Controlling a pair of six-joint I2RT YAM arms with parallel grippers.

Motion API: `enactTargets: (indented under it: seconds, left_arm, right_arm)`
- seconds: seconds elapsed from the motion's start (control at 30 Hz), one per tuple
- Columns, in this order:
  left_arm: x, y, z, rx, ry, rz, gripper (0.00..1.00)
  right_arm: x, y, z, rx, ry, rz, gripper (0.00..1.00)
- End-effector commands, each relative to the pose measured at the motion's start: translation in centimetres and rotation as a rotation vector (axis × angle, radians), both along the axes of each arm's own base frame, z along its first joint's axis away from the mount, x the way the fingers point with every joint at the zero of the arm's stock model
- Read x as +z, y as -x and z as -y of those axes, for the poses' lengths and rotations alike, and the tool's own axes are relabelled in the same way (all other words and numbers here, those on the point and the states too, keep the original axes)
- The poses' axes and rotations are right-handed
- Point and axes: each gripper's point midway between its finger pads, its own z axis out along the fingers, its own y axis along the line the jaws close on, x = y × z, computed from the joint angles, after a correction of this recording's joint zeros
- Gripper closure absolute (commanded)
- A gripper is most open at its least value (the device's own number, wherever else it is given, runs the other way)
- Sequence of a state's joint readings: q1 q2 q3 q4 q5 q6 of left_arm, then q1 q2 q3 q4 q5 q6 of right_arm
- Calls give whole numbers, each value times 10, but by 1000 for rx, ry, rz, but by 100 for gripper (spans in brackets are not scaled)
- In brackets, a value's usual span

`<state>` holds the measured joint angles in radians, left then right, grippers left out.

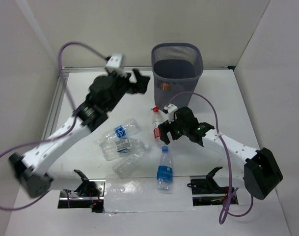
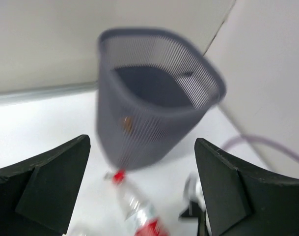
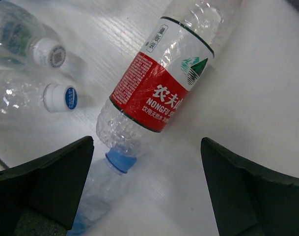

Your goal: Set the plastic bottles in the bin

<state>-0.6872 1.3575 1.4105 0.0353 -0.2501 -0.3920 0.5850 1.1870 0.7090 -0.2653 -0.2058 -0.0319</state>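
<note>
- Top external view: the right gripper (image 1: 165,132) hangs with its jaws spread wide and empty over the red-label bottle (image 1: 156,120). That bottle lies on the table (image 1: 247,98), just in front of the bin (image 1: 177,69).
- Right wrist view: the blue cap (image 3: 121,161) of another bottle lies at the very end of the red-label bottle. A descent at this spot could pinch both, or push one away.
- The bottle is round and thin-walled, so I judge it may roll or slip out if the fingers close off its middle.
- The left gripper (image 1: 142,81) is also wide and empty, raised beside the bin's rim. A careless swing could tip the bin.
- Near the table's middle the other bottles (image 1: 122,145) lie crowded, so one grasp may disturb the neighbours.
</note>
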Motion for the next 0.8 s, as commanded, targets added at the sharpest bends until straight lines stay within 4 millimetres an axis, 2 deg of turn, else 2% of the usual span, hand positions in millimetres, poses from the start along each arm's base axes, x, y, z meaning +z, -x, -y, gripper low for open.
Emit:
enactTargets:
  seconds: [0.0, 0.07, 0.1, 0.17, 0.2, 0.23, 0.3, 0.37, 0.4, 0.47, 0.5, 0.53, 0.57, 0.6, 0.63, 0.7, 0.73, 0.77]
  left_arm:
    - [-43, 44, -58, 123, -112, -25, 0]
    - [-82, 67, -80, 142, -190, -99, 0]
    - [-101, 85, -95, 158, -194, -124, 0]
    - [-126, 102, -109, 161, -231, -164, 0]
    - [-144, 109, -112, 150, -261, -177, 0]
    - [-143, 116, -121, 161, -248, -164, 0]
    - [-148, 120, -125, 149, -274, -143, 0]
    - [-162, 123, -127, 131, -313, -138, 0]
    - [-161, 122, -124, 113, -331, -115, 0]
    - [-174, 119, -120, 92, -384, -127, 0]
    - [-184, 120, -116, 60, -429, -133, 0]
    - [-183, 117, -112, 49, -434, -121, 0]
    - [-194, 113, -113, 56, -454, -143, 0]
    - [-200, 110, -110, 31, -490, -134, 0]
    - [-200, 110, -110, 31, -490, -134, 0]
    - [-206, 103, -109, 21, -510, -116, 0]
    - [-213, 98, -112, 25, -525, -125, 0]
    - [-221, 96, -113, 20, -538, -135, 0]
  right_arm:
    - [9, -26, -16, -203, -23, 46, 4]
    - [3, -34, -18, -260, 0, 74, 1]
    - [-9, -35, -20, -276, 9, 42, 1]
    - [-13, -42, -26, -296, -4, 40, 1]
    - [-16, -45, -27, -319, -6, 26, 1]
    - [-25, -47, -30, -325, 3, 9, 1]
    - [-30, -54, -31, -350, 11, 8, 2]
    - [-38, -66, -31, -366, 17, -10, 4]
    - [-52, -69, -28, -381, 31, -45, 9]
    - [-55, -71, -34, -351, 22, -72, 17]
    - [-56, -71, -37, -316, 32, -65, 32]
    - [-54, -73, -39, -301, 26, -55, 41]
    - [-54, -71, -41, -278, 23, -59, 49]
    - [-48, -65, -46, -224, 43, -29, 65]
    - [-42, -66, -46, -224, 31, -17, 71]
    - [-25, -61, -49, -166, 33, 31, 80]
    - [2, -54, -56, -120, -4, 81, 82]
    - [18, -51, -59, -95, -17, 117, 84]
